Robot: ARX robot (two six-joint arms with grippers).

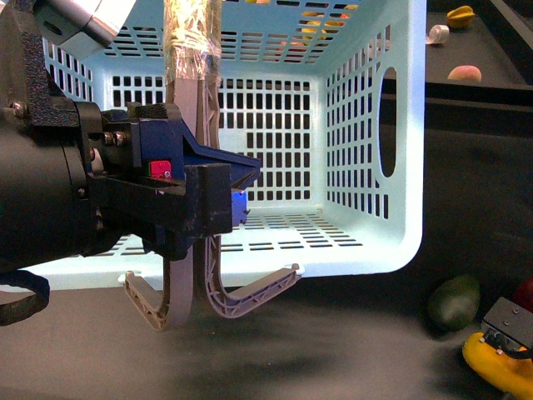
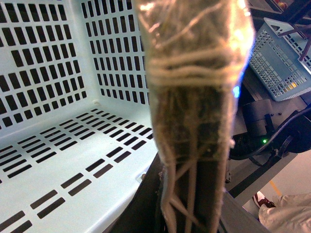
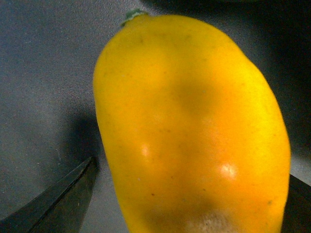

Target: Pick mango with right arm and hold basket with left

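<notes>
My left hand point(image 1: 208, 200) is clenched on the taped handle point(image 1: 193, 50) of the basket point(image 1: 400, 125). The mango point(image 1: 498, 368) lies on the tabletop point(image 1: 333, 350) at the near right, under my right hand point(image 1: 510, 327). Whether its fingers point(image 3: 58, 208) press the fruit, I cannot tell. The smooth skin may slip out of a shallow grip, I think. The front view cuts off part of the mango.
</notes>
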